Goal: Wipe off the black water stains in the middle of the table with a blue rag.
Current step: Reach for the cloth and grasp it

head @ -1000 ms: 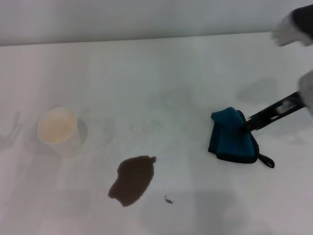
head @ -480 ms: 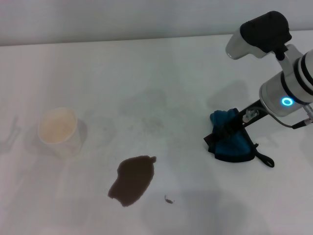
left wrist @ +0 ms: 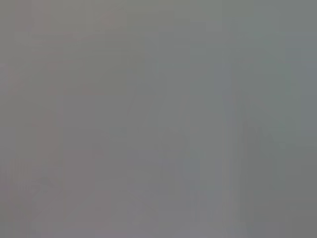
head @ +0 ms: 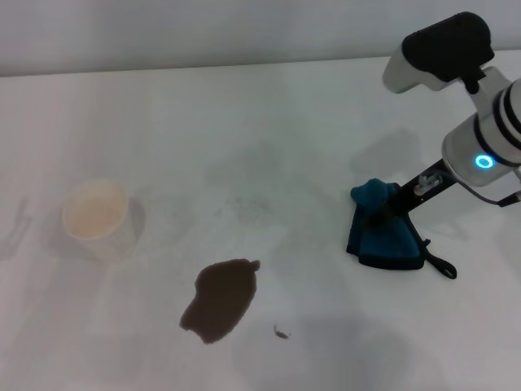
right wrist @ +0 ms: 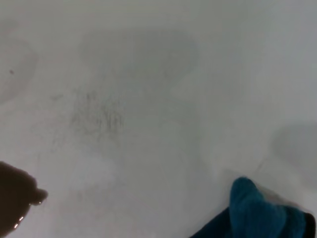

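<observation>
Teal-blue and folded, the blue rag lies on the table well to the right of the black water stains, and your right gripper is down on its top edge; you cannot tell whether its fingers have closed. Left of the stains stands a paper cup.

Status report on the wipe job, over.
Right pincer down at blue rag, grip unclear. Left pincer unseen. Black water stains unwiped. Paper cup clear of path.
</observation>
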`<state>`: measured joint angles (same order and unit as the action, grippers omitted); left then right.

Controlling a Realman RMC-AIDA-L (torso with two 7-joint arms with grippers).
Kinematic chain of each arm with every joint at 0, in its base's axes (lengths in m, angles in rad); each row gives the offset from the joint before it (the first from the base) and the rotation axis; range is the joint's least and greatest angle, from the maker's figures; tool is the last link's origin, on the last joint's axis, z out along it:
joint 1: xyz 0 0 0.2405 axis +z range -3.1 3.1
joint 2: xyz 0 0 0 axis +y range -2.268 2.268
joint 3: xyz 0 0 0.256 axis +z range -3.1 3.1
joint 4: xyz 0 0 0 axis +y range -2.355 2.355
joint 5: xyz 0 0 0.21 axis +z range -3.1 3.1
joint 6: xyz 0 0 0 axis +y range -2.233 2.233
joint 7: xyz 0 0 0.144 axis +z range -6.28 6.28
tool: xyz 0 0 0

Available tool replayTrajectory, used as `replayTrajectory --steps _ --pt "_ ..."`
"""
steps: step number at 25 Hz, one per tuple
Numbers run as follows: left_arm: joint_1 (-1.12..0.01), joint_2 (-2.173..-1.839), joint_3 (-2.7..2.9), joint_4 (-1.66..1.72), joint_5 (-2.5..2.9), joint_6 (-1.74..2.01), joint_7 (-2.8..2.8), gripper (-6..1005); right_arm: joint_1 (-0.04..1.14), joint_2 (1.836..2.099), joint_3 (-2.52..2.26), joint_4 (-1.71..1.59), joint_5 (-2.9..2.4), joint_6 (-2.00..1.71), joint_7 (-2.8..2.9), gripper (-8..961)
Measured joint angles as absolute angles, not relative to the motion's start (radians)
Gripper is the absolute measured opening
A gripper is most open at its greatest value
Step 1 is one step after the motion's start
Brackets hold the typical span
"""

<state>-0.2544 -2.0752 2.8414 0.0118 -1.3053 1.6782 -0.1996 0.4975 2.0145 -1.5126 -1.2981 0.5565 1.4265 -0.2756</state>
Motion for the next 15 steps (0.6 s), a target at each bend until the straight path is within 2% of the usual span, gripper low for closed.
replayTrajectory --steps 13,15 --pt "-0.253 -2.075 2.830 -0.018 -1.316 1.678 -0.193 890 0.518 2.018 -1.604 -1.246 0.559 1.330 -0.233 710" --pt "-0.257 -2.075 2.830 -0.018 -1.317 1.678 -0.191 890 0.520 2.016 -1.603 -1.233 0.559 1.323 -0.232 682"
